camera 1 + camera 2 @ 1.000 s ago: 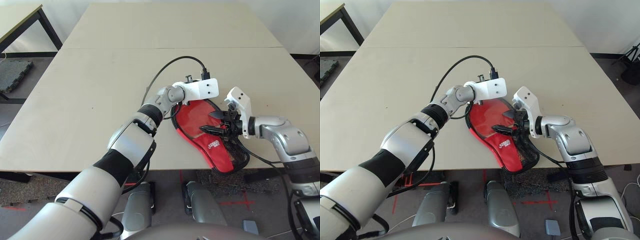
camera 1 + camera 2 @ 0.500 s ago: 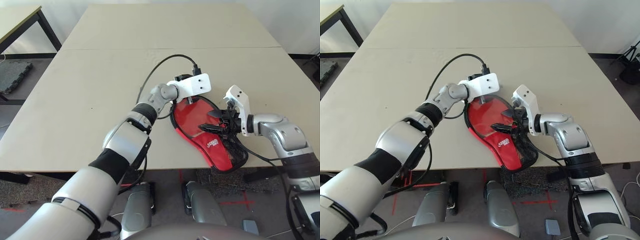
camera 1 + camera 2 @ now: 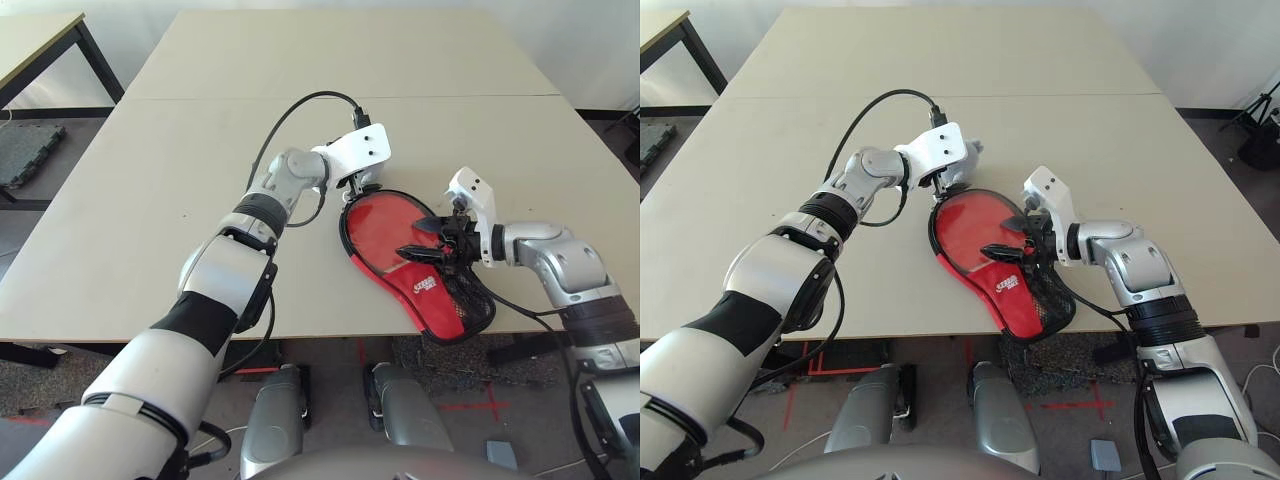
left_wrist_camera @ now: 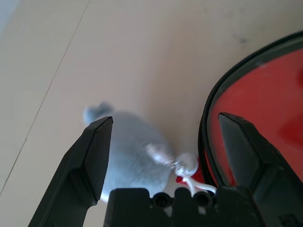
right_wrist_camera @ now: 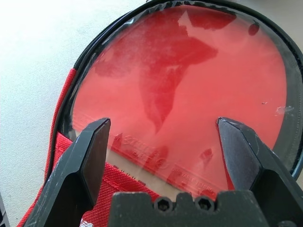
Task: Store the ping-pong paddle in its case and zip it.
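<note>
Our ping-pong paddle (image 5: 189, 94) lies inside the unzipped case (image 3: 440, 300) near the table (image 3: 150, 200) edge. Both our left gripper (image 4: 163, 142) and right gripper (image 3: 428, 238) gape wide, holding nothing, ready for zipping.

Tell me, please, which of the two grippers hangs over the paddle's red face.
The right gripper: its open fingers hang over the ping-pong paddle. The left gripper is beside the case, over the grey plush charm.

One red-faced round ping-pong paddle (image 5: 189, 90), one red fabric case with black zip edging (image 3: 425, 290), one small blue-grey round plush charm.
</note>
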Robot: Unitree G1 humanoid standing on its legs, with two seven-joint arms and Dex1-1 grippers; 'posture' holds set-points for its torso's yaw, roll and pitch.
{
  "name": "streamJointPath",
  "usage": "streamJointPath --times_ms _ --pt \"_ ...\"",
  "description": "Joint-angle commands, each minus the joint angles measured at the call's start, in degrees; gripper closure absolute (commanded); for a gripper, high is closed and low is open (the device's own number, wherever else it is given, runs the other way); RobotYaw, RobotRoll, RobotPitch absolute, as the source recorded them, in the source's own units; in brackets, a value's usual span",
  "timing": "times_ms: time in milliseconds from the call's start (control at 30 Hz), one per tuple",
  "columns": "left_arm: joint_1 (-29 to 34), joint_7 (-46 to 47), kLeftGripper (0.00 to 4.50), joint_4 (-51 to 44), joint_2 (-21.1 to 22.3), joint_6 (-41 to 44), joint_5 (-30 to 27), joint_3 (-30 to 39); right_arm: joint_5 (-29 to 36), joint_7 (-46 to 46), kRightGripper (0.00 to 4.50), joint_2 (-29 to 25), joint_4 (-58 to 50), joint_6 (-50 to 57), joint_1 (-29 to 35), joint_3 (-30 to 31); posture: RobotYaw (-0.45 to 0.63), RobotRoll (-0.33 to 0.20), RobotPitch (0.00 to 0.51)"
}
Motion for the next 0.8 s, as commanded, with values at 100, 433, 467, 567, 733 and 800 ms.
streamJointPath --times_ms 100,433,467,567,733,800 --pt "4.27 -9.12 0.05 -7.10 2.14 5.14 -4.87 1.53 -2.29 0.16 0.00 -0.10 3.56 0.63 0.97 2.88 0.03 0.000 0.111" --pt "17.08 -14.42 0.05 -25.46 2.86 17.11 -8.66 -0.59 -3.13 1.07 0.00 -0.04 5.07 -0.43 -0.11 2.82 0.03 0.000 0.103" --pt "18.06 -14.30 0.05 -26.65 2.63 17.97 -8.73 -0.94 -3.20 1.13 0.00 -0.03 5.23 -0.51 -0.26 2.79 0.03 0.000 0.102" --pt "20.96 -14.16 0.05 -29.63 1.90 20.30 -8.87 -2.17 -3.32 1.55 0.00 -0.34 5.38 -0.57 -0.65 2.62 0.03 0.000 0.101" --pt "23.94 -14.26 0.05 -31.66 1.78 22.49 -8.71 -4.48 -3.15 2.00 0.00 -1.28 5.61 -0.58 -1.65 1.93 0.02 0.000 0.100" --pt "24.63 -14.28 0.05 -32.01 1.89 22.82 -8.46 -5.48 -3.14 2.12 0.00 -1.50 5.73 -0.58 -1.95 1.80 0.02 0.000 0.101"
